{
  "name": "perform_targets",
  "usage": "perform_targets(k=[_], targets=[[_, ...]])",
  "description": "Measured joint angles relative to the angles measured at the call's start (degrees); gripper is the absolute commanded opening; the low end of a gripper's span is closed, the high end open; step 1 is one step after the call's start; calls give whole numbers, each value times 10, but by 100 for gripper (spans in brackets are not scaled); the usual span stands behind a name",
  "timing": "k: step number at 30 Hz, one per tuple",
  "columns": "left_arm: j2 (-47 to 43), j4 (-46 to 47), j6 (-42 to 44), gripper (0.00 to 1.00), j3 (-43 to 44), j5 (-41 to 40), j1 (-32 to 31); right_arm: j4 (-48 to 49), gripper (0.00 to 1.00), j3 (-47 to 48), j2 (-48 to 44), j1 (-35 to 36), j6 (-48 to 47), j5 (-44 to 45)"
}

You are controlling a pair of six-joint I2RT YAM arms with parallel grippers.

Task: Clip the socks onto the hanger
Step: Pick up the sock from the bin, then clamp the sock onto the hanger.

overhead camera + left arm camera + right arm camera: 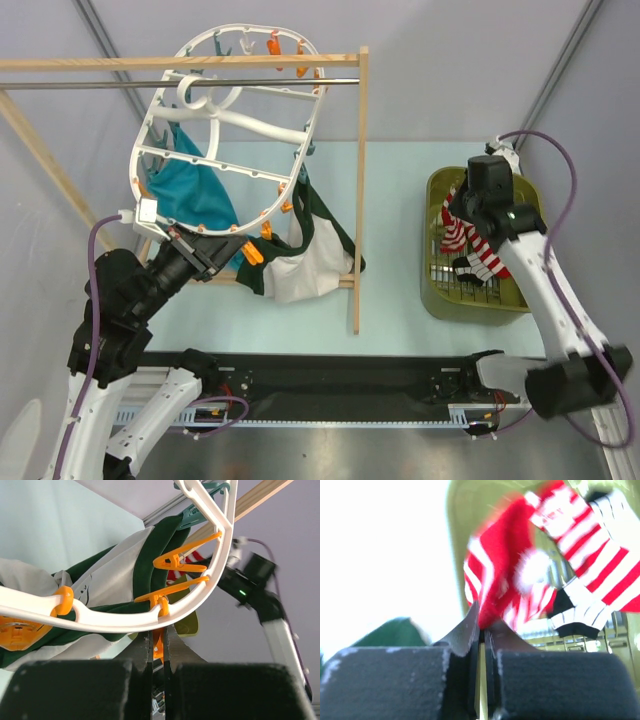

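Observation:
The white oval hanger (225, 115) hangs from the metal rod, with orange and teal clips along its rim. My left gripper (228, 252) is at its lower edge, shut on an orange clip (159, 649) under the white frame (125, 622). My right gripper (458, 207) is above the green basket (437, 300), shut on a red-and-white sock (455, 233) that dangles from it. In the right wrist view the jaws (481, 626) pinch that sock (502, 575). More striped socks (482, 262) lie in the basket, one with a black toe (575, 622).
The wooden rack (360, 190) with its metal rod (90, 84) stands across the left and middle. A teal cloth (195, 195) and a dark green-and-white garment (310, 250) hang from the hanger, beside my left gripper.

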Motion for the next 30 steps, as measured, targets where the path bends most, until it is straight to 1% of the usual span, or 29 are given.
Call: perform_targets(k=[3,5,6,8,10,14,17,20,23,26,30], targets=[[0,0,0,0,0,0,0,-56,0,26,-109,89,-20,7],[0,-2,0,0,0,0,0,-89,0,41,-168,158,-25,-9],[0,-4,0,0,0,0,0,-99,0,43,-185,180,-28,-23],[0,-5,0,0,0,0,0,-132,0,47,-228,234,-32,-60],[0,-7,0,0,0,0,0,-153,0,43,-251,290,-33,-107],[0,-12,0,0,0,1,0,-148,0,-9,-275,419,-43,-223],[0,-13,0,0,0,8,0,-138,0,-23,-243,513,-61,-288],[0,-14,0,0,2,15,0,-118,0,-4,-167,570,-95,-342],[0,-16,0,0,5,23,0,-100,0,42,-65,584,-136,-404],[0,-18,0,0,9,32,0,-102,0,121,30,583,-177,-461],[0,-21,0,0,15,41,0,-88,0,200,101,581,-209,-524]])
